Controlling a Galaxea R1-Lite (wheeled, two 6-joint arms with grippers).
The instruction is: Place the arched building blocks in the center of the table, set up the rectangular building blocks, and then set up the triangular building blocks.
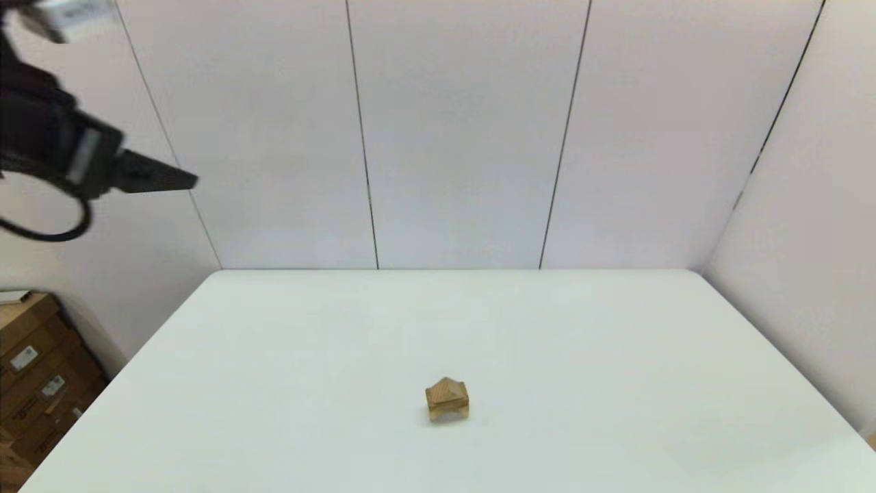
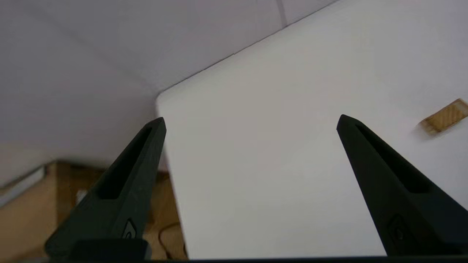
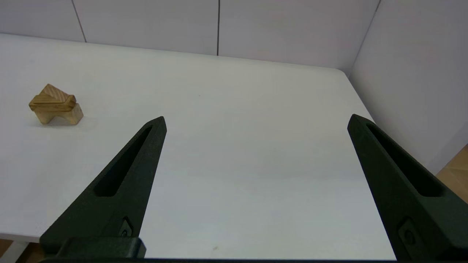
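Observation:
Near the middle of the table (image 1: 616,342) stands a small light-wood stack. The arched block (image 1: 448,411) sits at the bottom, the rectangular block (image 1: 447,399) lies on it, and the triangular block (image 1: 446,386) peaks on top. The right wrist view shows the same stack: arch legs (image 3: 73,116), slab (image 3: 51,106), wedge (image 3: 55,93). My left gripper (image 1: 185,179) hangs high at the far left, well away from the stack, open and empty (image 2: 250,120). My right gripper (image 3: 256,120) is open and empty over the table's right part, outside the head view.
Cardboard boxes (image 1: 34,370) stand on the floor beside the table's left edge. White wall panels (image 1: 465,137) close the back and right sides. A striped wooden face of the stack (image 2: 444,117) shows at the edge of the left wrist view.

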